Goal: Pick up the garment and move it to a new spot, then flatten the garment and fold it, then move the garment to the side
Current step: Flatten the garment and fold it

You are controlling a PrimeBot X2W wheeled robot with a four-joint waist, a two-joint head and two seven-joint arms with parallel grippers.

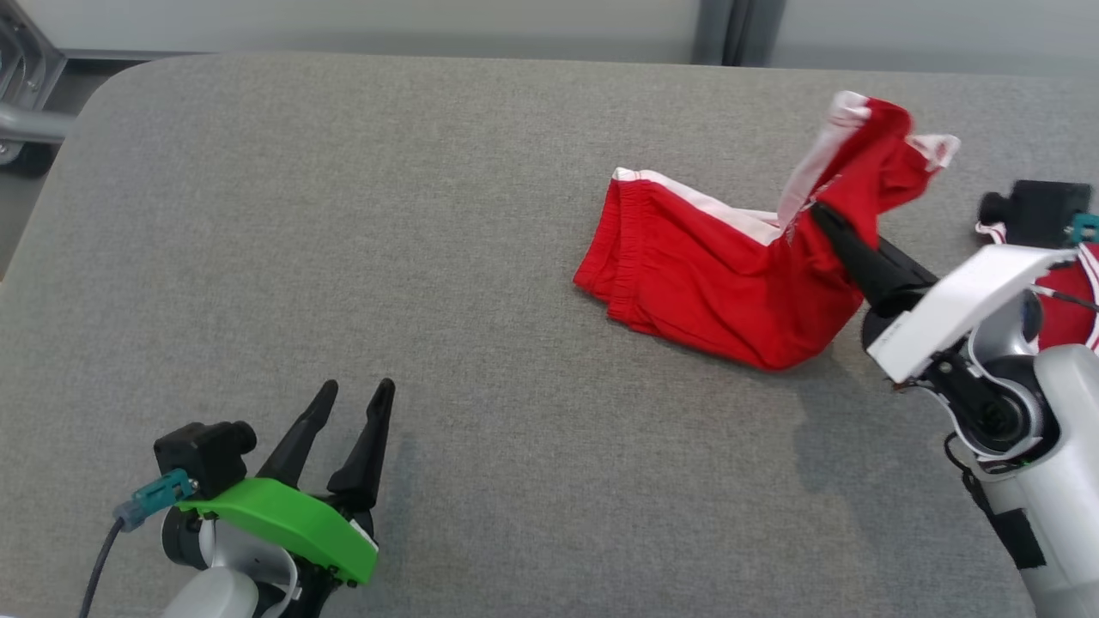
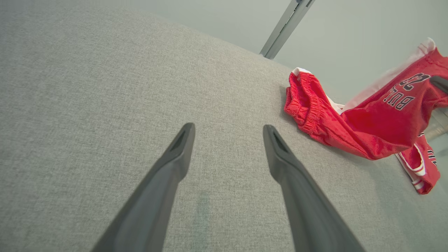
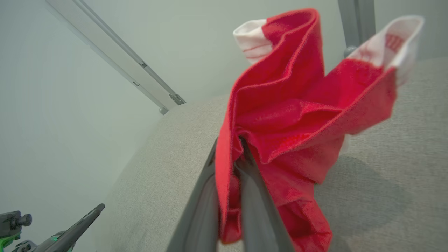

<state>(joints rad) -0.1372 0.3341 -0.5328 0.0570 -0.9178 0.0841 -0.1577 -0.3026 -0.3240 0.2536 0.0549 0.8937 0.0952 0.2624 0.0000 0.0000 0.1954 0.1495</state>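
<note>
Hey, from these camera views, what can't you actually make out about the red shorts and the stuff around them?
1. right gripper: one of its tips is buried in folds of the red shorts, in the head and right wrist views.
2. lettering on the shorts: left wrist view, upside down, partly lost in a crease.
3. second red garment: head view, mostly behind the right forearm and cut by the right edge; its type is unclear.
</note>
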